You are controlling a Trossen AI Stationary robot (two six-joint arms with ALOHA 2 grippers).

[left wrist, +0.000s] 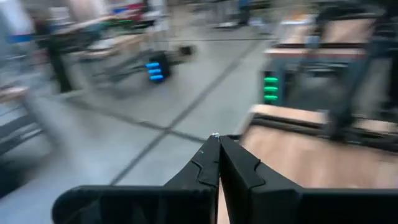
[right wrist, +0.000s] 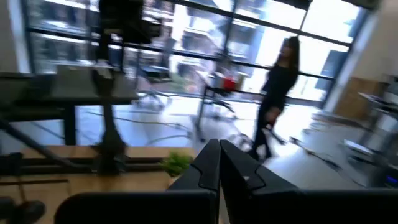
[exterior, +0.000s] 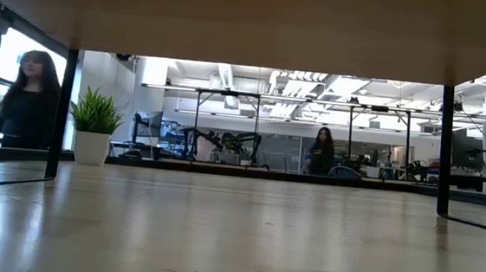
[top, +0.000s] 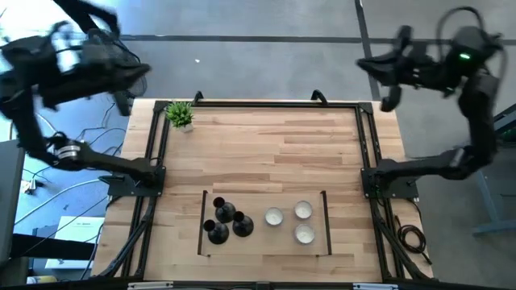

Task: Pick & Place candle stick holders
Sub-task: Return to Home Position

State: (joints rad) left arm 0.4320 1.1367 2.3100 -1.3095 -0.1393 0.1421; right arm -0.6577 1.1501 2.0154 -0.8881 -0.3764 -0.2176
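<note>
Three black candlestick holders (top: 227, 220) stand on their round bases close together inside a black frame (top: 204, 221) at the table's near edge. Three white tealight candles (top: 292, 222) stand to their right in the same frame. My left gripper (top: 145, 71) is shut and empty, raised beyond the table's far left corner; its fingertips (left wrist: 216, 138) meet. My right gripper (top: 363, 64) is shut and empty, raised beyond the far right corner; its fingertips (right wrist: 215, 144) meet.
A small green potted plant (top: 181, 115) stands at the far left corner; it also shows in the low view (exterior: 94, 126). Black rails (top: 364, 153) run along the table's sides. People stand in the room beyond the table (exterior: 25, 100).
</note>
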